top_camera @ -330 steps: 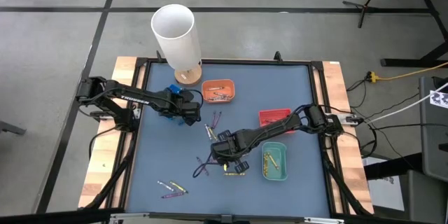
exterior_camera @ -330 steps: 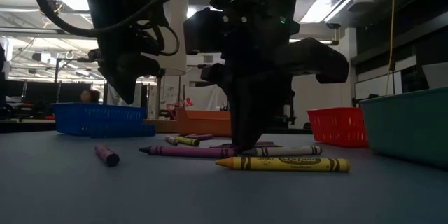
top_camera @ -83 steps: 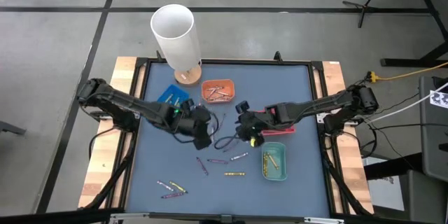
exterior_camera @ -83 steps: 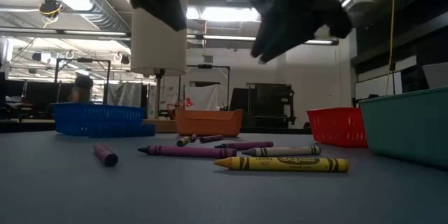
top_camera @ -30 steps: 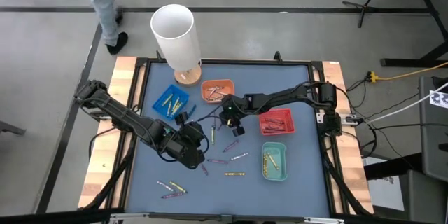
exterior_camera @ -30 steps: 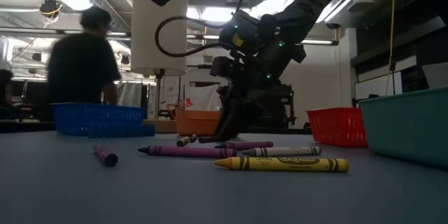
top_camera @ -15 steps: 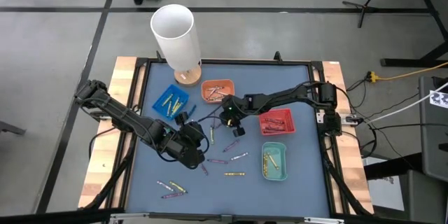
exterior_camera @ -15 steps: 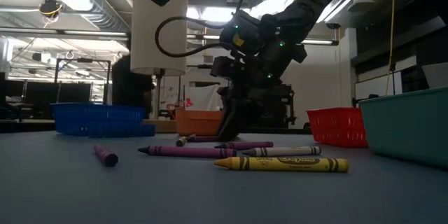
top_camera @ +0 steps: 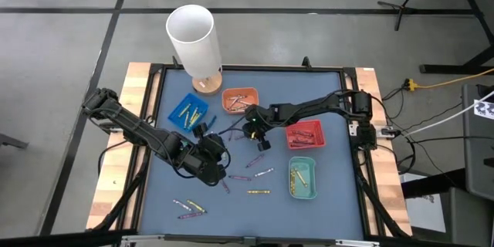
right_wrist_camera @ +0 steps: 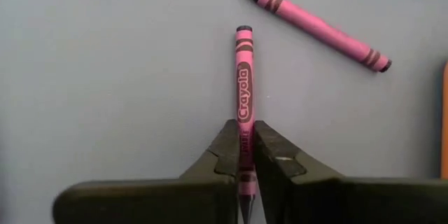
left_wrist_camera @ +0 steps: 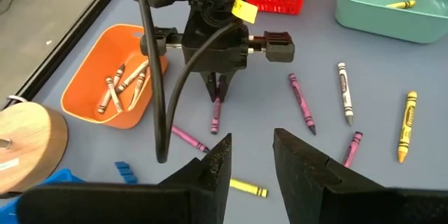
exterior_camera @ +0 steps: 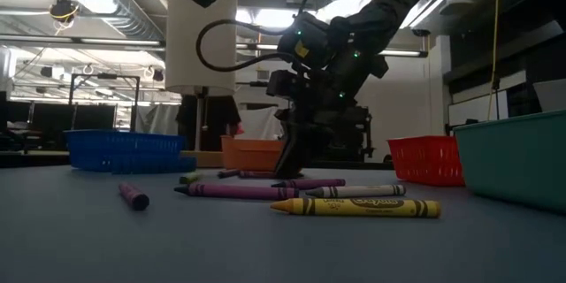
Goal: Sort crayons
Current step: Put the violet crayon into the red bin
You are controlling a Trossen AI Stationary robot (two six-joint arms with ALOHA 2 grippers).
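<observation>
Crayons: the thin pink paper-wrapped crayon (right_wrist_camera: 243, 91) I'm after lies flat mid-table, at 6 o'clock from the shallow orange plastic tray (top_camera: 240, 99). My right gripper (right_wrist_camera: 243, 155) is clenched on its end, low down so I can lift it for sorting. The left gripper (left_wrist_camera: 250, 159) hovers nearby, fingers apart, empty. Matte blue-grey tabletop (top_camera: 324, 93); workshop room behind.

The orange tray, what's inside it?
The orange tray holds a handful of pale, paper-wrapped crayons lying loose on its floor, seen from the left wrist. Nothing else shows there. From table level its wall hides the contents.
</observation>
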